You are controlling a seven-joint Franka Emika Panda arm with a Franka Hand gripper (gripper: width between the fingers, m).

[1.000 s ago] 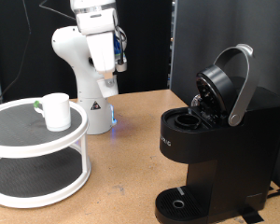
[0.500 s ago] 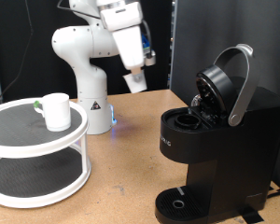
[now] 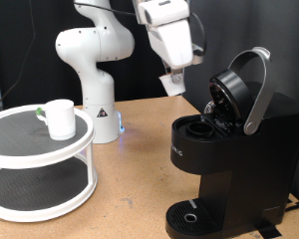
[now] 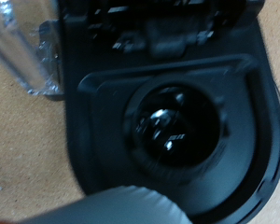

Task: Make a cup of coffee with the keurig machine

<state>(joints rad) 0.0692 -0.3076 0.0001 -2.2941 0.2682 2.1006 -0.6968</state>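
Upper centre of the exterior view | your pincer (image 3: 175, 82) grasps a white pod (image 3: 172, 84) above the keurig machine (image 3: 229, 149) | drift sideways and you'll clip the raised lid (image 3: 234, 92)

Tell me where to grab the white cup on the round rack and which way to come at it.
Grip the cup across its plain cylindrical wall or rim, coming straight down from above. It stands upright and alone on the white rack's top tier, mouth open, sides exposed. Its handle is visible on the left in the exterior view. The gripper hangs above the keurig machine.
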